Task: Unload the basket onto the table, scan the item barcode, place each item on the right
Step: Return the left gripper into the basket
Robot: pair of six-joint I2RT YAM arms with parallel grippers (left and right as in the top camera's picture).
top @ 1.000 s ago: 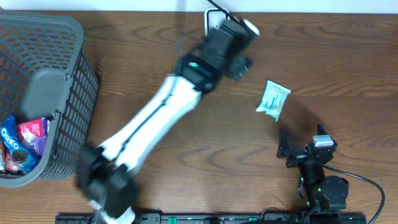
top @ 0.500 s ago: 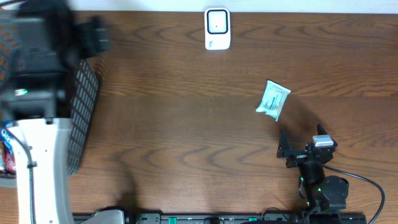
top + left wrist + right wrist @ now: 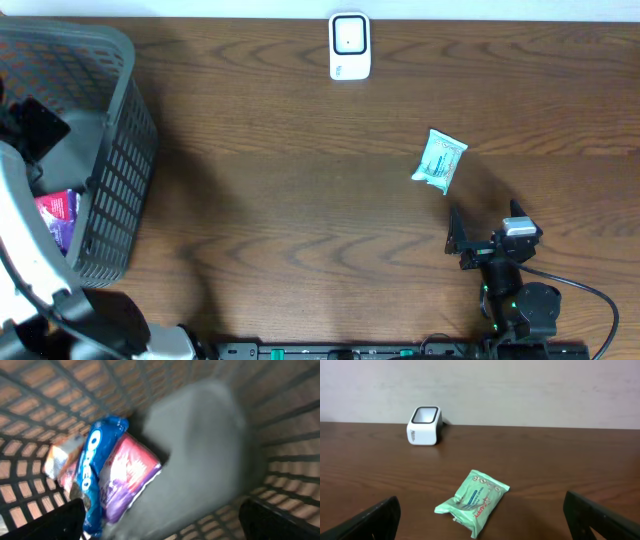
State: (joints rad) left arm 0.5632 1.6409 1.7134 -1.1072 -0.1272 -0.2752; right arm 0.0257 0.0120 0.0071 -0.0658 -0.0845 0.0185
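Jaws apart, the left gripper [image 3: 160, 527] is hovering inside the basket [image 3: 120, 150] at the desk's [image 3: 300, 200] left edge, over a cookie pack [image 3: 92, 467] and pink packet [image 3: 127, 477]. The right gripper [image 3: 487, 230] is sitting, jaws spread, near the front-right corner, facing a green packet [image 3: 440, 160].

Overhead: green packet [image 3: 440, 160] lying untouched.
We find it just ahead of the right gripper [image 3: 485, 222], jaws apart; the scanner [image 3: 350, 46] sits well beyond; the left arm [image 3: 20, 240] hangs over the basket [image 3: 112, 62].
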